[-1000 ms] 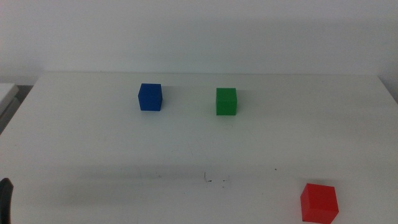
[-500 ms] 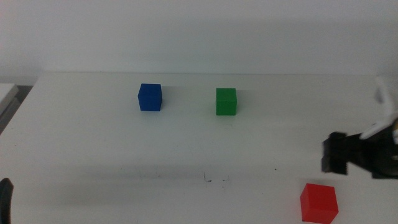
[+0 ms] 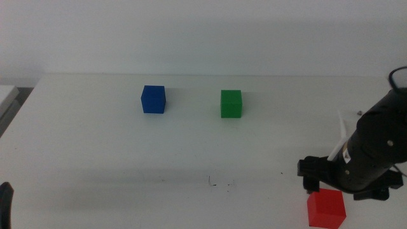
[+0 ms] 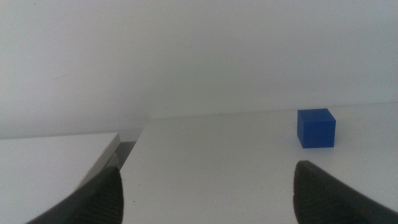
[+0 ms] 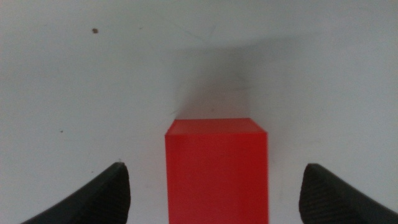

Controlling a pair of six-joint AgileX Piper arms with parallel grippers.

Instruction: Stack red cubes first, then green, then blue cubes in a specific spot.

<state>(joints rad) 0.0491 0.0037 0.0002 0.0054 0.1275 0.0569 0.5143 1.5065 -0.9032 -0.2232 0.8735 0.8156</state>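
Red cube (image 5: pixel 216 168): near table edge, right side, untouched. Right gripper (image 5: pixel 214 190): above it, jaws spread wide, empty, cube centred between. Left gripper (image 4: pixel 208 193): waiting, open, empty. Risk: off-centre descent (either jaw clipping an edge) could skew or push the cube.

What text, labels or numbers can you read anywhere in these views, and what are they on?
None: no readable text in any view.
The red cube, green cube and blue cube have plain faces.
The black specks on the table are too small to read as characters.
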